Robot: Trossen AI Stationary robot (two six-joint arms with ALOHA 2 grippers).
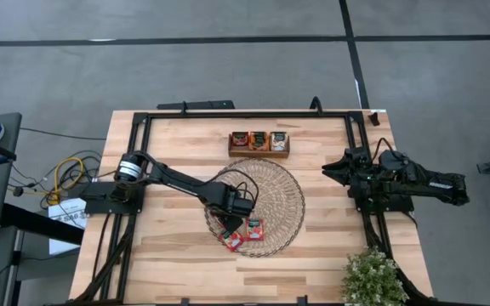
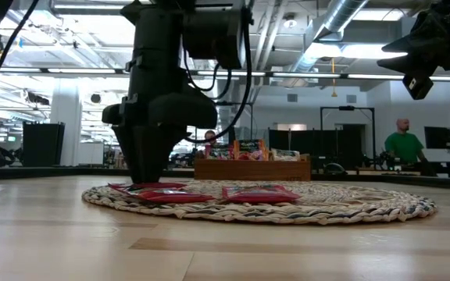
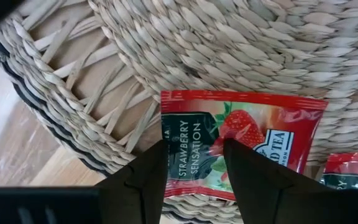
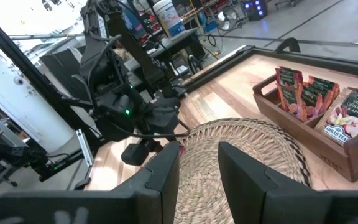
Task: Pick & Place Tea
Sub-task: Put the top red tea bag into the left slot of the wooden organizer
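A red tea sachet (image 3: 247,137) marked strawberry lies flat on the round woven mat (image 3: 229,50), near the mat's near-left rim, and a second red sachet (image 3: 350,171) lies close beside it. Both sachets (image 1: 253,228) show red in the high view. My left gripper (image 3: 194,149) points down with its open fingers standing over the first sachet's label end. The wooden tray (image 1: 259,155) at the table's far side holds upright sachets. My right gripper (image 4: 197,162) waits mostly shut at the right edge, well above the table. My left gripper comes at the strawberry sachet from above, its two fingertips (image 3: 157,158) standing apart over the dark label end (image 3: 188,146). The sachet lies flat on the mat. Whether the fingertips touch it, I cannot tell.
A potted plant (image 1: 373,276) stands at the near right corner. A black frame (image 1: 245,113) runs along the table's far and side edges. Bare wood lies between mat and near edge. A person (image 2: 401,144) stands in the room behind.
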